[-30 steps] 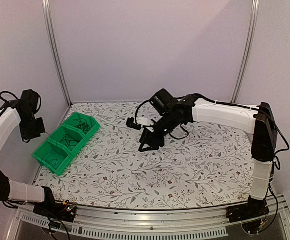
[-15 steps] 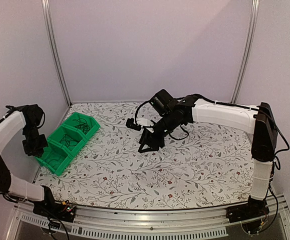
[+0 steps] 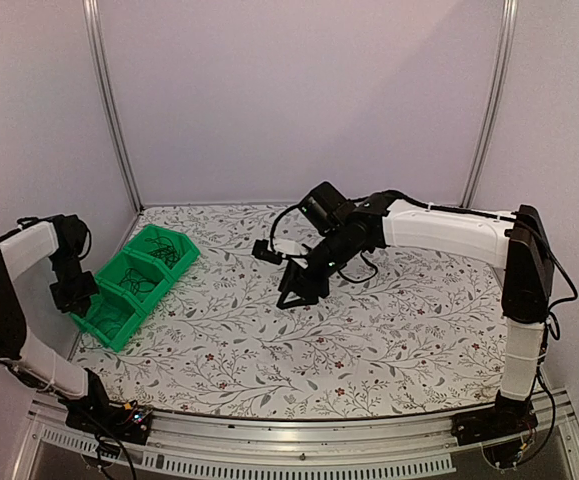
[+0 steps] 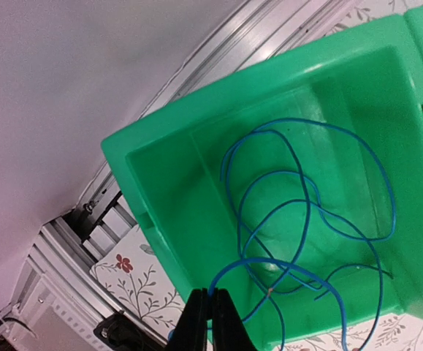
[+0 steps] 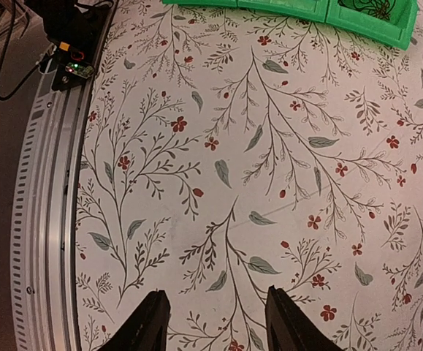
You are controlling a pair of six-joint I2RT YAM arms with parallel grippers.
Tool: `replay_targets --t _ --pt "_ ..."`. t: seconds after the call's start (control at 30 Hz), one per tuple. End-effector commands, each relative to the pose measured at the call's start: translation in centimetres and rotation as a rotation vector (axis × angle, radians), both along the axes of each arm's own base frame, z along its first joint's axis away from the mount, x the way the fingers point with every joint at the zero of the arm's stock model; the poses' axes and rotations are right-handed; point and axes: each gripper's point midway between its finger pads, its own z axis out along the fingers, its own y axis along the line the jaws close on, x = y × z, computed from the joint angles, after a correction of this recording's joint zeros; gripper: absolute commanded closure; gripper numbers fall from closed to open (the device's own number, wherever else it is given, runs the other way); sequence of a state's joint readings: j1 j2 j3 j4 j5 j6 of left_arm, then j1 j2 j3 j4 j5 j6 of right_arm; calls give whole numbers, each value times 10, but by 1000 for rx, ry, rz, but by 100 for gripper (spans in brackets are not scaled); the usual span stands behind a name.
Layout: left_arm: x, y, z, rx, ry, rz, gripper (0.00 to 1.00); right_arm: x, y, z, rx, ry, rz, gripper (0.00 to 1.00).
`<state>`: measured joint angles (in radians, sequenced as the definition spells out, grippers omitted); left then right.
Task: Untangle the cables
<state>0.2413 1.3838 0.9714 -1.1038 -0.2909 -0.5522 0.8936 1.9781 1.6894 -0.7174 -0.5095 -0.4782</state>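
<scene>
Pinching the blue cable (image 4: 269, 260) by one end in clenched jaws, the left gripper (image 4: 212, 314) hangs over the green bin (image 4: 160, 183). The cable's loops lie coiled inside, just ahead. The right gripper (image 5: 217, 314), spread and empty, hovers well apart over the table (image 5: 269, 146).

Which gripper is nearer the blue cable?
Left. The left gripper is shut on the blue cable over the green bin; the right gripper hangs open above the table, far from it.
</scene>
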Motion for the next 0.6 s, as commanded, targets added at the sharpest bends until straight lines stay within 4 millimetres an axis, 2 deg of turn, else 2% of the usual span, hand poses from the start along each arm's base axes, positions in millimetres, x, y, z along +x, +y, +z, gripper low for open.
replay_targets --t 0.0,0.23,0.37,0.47,0.53,0.57 --pt "24 11 -1 -21 -67 3 100 -3 1 4 24 28 2 51" --pt "57 13 -4 -63 -142 -49 98 -8 0 3 42 61 -7 52" --pt "60 7 -23 -118 -105 -66 97 -6 -2 1 63 86 -18 52" --pt "56 1 -32 -156 -67 -69 85 1 -1 2 81 96 -30 52" --pt "50 3 -23 -143 -54 -51 71 5 -1 2 95 104 -36 52" --pt "46 4 -11 -126 -58 -37 63 7 -1 3 102 108 -39 52"
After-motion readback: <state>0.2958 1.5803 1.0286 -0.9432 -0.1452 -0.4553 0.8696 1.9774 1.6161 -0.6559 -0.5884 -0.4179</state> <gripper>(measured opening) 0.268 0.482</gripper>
